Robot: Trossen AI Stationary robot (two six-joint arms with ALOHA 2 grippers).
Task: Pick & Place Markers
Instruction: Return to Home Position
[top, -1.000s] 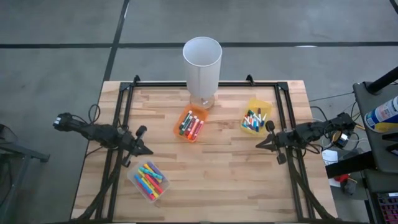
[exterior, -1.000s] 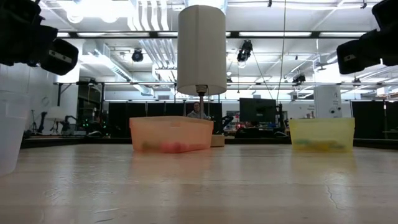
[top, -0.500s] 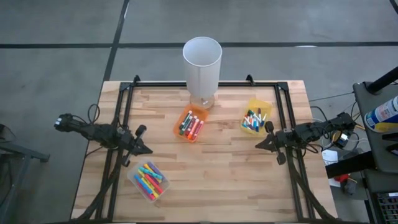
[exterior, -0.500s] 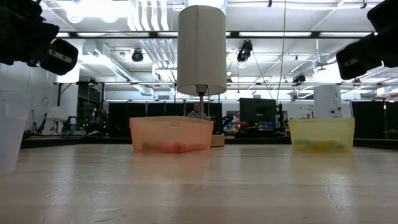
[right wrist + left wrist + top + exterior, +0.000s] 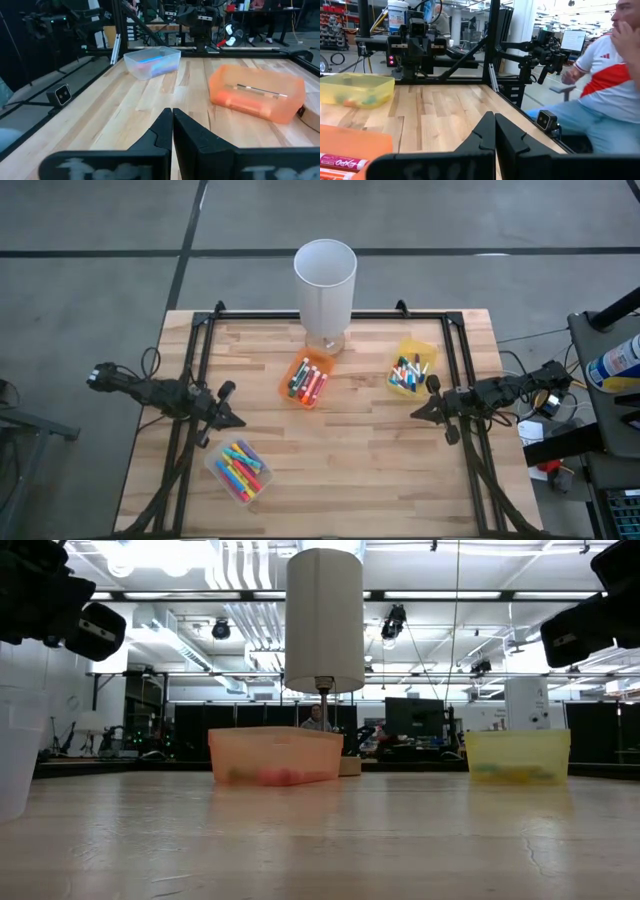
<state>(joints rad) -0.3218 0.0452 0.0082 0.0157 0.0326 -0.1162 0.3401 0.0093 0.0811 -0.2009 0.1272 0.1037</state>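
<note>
While markers (image 5: 308, 383) sit unmoved in bins (image 5: 283, 389), left hand (image 5: 236, 422), right hand (image 5: 416, 413) stay put, pinched closed, empty.

Bright even overhead light, ceiling lamps (image 5: 150, 554) glaring; soft shadows

In the low view, the short capped coloured markers (image 5: 272, 776) are only blurred smears behind the walls of the translucent orange plastic bin (image 5: 230, 745) and the translucent yellow plastic bin (image 5: 517, 745). The clear plastic bin (image 5: 15, 755) is cut by the picture's edge, its contents indiscernible.
</note>
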